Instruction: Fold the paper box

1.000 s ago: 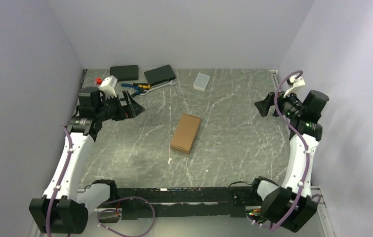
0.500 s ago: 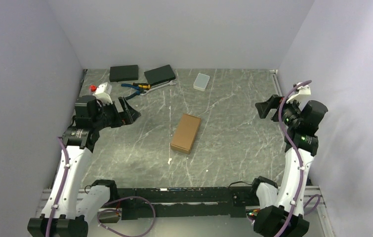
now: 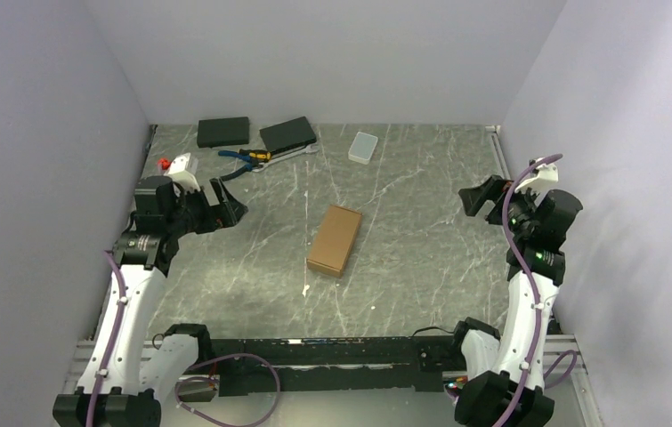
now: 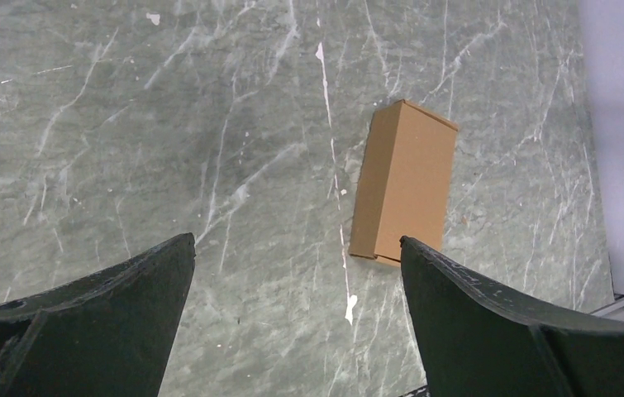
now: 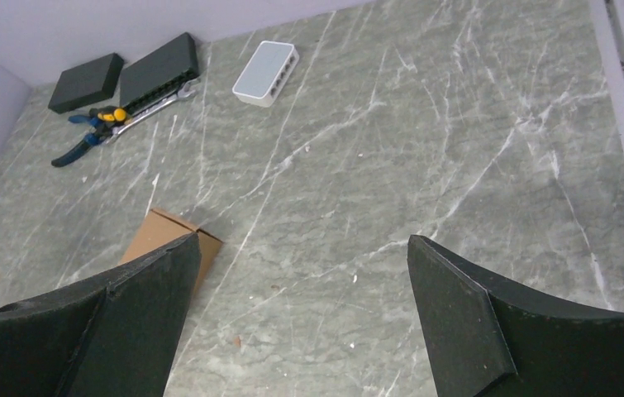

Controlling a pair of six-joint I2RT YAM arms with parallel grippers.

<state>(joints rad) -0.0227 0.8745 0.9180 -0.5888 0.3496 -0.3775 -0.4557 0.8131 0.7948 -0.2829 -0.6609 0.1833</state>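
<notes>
The paper box (image 3: 335, 239) is a closed brown cardboard box lying flat in the middle of the table. It also shows in the left wrist view (image 4: 403, 178) and partly behind a finger in the right wrist view (image 5: 168, 236). My left gripper (image 3: 230, 202) is open and empty, raised at the left side, well apart from the box; in its own view its gripper (image 4: 296, 248) has the jaws wide apart. My right gripper (image 3: 476, 197) is open and empty, raised at the right side; in its own view its gripper (image 5: 304, 248) also has the jaws wide apart.
Two flat black boxes (image 3: 223, 132) (image 3: 287, 134) lie at the back left, with blue and yellow pliers (image 3: 245, 157) and a wrench (image 3: 289, 153) beside them. A translucent white plastic case (image 3: 362, 147) lies at the back. A small white scrap (image 3: 305, 290) lies near the box.
Both arms have moved only a little, the left gripper moving slightly left and down in view, the right wrist settling lower. The box has not moved.
</notes>
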